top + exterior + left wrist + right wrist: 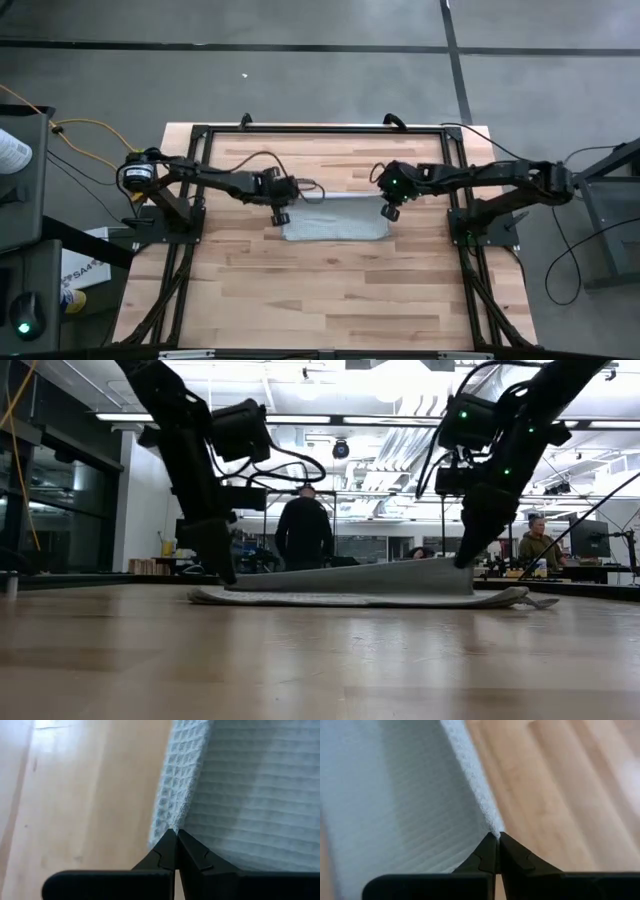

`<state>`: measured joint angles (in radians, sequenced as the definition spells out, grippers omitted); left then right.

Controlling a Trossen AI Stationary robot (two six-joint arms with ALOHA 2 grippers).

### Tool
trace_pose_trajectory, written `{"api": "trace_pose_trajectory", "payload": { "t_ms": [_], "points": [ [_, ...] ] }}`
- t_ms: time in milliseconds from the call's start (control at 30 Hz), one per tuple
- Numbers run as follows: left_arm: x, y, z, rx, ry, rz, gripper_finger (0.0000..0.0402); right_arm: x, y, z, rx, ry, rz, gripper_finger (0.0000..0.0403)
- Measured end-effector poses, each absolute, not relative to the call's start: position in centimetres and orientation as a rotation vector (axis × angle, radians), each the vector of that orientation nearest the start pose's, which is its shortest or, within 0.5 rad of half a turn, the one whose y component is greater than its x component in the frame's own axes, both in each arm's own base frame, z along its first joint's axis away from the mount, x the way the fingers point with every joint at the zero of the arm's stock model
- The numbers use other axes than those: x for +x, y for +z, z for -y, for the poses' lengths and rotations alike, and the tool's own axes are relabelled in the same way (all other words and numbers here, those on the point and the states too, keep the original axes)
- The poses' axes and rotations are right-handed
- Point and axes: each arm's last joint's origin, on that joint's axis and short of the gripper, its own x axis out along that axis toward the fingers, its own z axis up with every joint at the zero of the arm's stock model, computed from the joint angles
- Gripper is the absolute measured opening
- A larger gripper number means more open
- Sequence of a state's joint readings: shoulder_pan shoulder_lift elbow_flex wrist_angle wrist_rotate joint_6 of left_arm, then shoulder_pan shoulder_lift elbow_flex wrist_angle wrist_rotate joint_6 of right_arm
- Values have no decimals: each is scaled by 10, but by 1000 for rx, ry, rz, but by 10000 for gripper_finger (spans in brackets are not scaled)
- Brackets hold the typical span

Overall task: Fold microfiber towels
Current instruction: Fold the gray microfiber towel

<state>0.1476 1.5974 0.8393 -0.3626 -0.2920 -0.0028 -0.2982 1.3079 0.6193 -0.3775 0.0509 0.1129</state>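
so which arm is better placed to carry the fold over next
Neither alone. The left pincer and right pincer are each shut on a corner of the towel, its edge lifted between them, so both should move together.

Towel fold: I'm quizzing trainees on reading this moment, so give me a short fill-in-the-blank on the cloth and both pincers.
1. The light grey towel lies on a table made of ____.
2. The left pincer is ____ on the towel's edge.
3. The right pincer grips the towel's edge, so ____ pincers hold the cloth.
4. In the low view, the held edge is ____ above the part lying flat.

Missing words: wood; shut; both; lifted
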Motion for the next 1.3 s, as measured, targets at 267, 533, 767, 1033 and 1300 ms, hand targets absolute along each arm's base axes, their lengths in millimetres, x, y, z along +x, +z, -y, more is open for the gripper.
{"api": "trace_pose_trajectory", "payload": {
  "t_ms": [267,533,767,1033,1300],
  "points": [
    [285,155,-7,129,365,-1115,0,219,163,40,205,-370,-1076,3],
    [284,156,14,117,337,-1092,0,218,162,21,184,-409,-1100,3],
    [284,157,27,125,320,-1076,0,217,160,4,114,-422,-1102,3],
    [283,158,42,190,334,-1034,0,219,153,-18,-8,-397,-1117,3],
    [281,159,54,212,342,-1008,0,223,130,-44,-133,-378,-1163,3]
  ]
}}
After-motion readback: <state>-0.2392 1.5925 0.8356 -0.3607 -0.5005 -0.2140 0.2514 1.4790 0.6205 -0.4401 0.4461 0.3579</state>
